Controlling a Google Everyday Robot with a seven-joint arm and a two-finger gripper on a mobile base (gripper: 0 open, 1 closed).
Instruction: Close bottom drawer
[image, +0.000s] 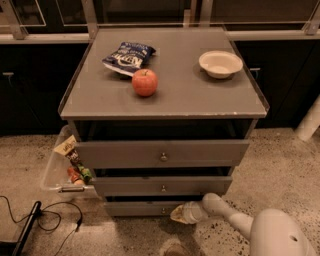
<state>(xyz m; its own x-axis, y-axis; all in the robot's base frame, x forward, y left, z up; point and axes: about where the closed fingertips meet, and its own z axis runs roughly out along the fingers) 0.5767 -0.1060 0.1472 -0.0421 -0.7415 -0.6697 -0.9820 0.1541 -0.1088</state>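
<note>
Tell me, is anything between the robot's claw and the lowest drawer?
Nothing shows between them. In the camera view the gripper appears to rest right against the front of the bottom drawer, toward its right end, with no visible gap.
</note>
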